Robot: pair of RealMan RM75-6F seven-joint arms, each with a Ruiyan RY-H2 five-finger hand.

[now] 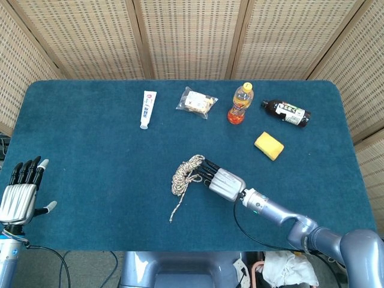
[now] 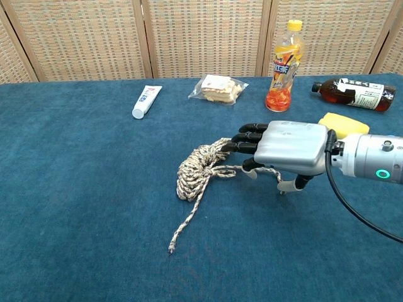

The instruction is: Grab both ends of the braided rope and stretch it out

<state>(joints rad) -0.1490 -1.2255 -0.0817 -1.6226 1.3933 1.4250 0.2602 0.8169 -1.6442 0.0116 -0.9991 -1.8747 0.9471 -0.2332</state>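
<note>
The head view looks steeply down from high at the table's 6 o'clock edge; the chest view sits low and near, facing 12 o'clock. Both share the rope.

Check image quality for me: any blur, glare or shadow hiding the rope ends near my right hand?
Head view: sharp, even light, but the right hand covers one end of the braided rope. Chest view: sharp, no glare; only a soft shadow under the hand, strand visible beneath it.

braided rope: rough fibre | table: matt cloth | right hand: smooth metal
</note>
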